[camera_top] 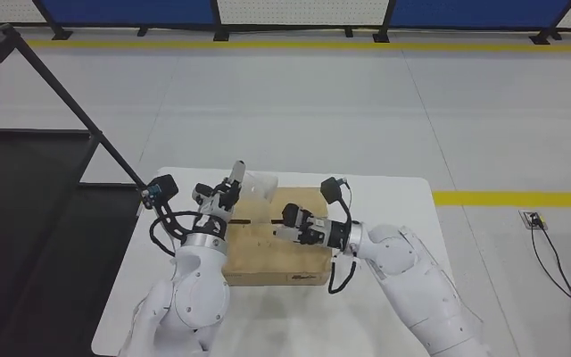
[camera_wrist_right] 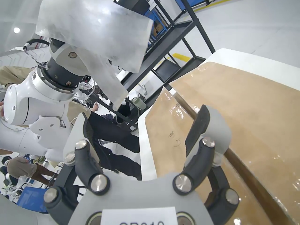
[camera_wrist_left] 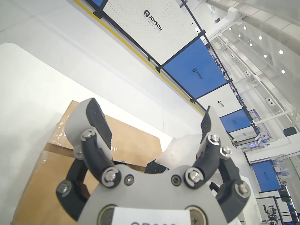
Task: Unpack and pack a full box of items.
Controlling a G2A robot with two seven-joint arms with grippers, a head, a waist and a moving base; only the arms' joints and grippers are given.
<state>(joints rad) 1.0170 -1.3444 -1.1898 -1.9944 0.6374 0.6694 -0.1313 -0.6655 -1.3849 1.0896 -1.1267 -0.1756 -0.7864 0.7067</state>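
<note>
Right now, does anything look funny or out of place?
Yes. A crinkly see-through plastic sheet dangles in the air at the left gripper, by the far edge of the cardboard box, not lying inside or on the table.

The top view is bright and even, lit from overhead; the pale floor and white table throw back much light, and the box casts only a faint, soft shadow.

In the left wrist view, round lamps dot the ceiling as hard white spots, with hazy streaks of flare near them. The table is almost washed out to plain white, and tape on the box glints. The row of panels bows into a curve.

In the right wrist view, a lamp flares. The bag glows with light passing through it, the taped box top carries a wet-looking sheen with small sparkles, and the shelf posts bend toward the edge.
</note>
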